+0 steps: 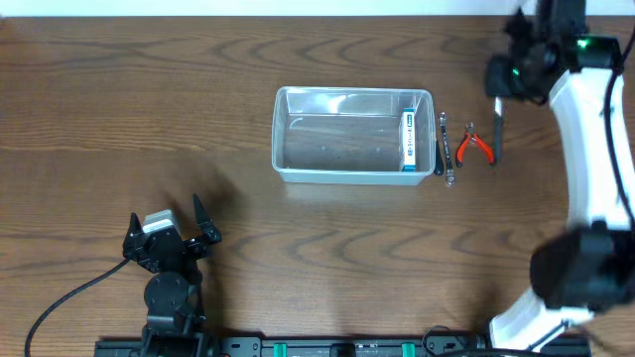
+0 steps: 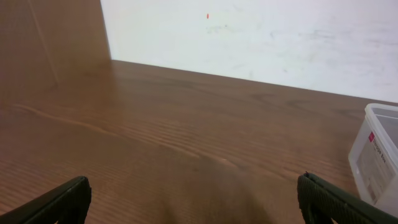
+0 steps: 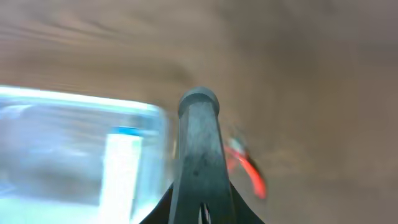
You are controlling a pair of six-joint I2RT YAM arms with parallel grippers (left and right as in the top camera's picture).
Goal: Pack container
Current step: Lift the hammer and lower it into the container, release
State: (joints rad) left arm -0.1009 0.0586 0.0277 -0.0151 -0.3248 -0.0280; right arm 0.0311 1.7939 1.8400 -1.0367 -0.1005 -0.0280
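Note:
The clear plastic container stands mid-table with a small blue-and-white box lying inside at its right end. Right of it lie a metal wrench and red-handled pliers. My right gripper is above the table's far right, shut on a long dark grey tool that hangs beside the pliers. The blurred right wrist view shows that tool in the jaws, the container, the box and the pliers. My left gripper is open and empty near the front left.
The left wrist view shows bare wooden table between the open fingers, the container's corner at the right edge and a white wall behind. A black cable runs from the left gripper.

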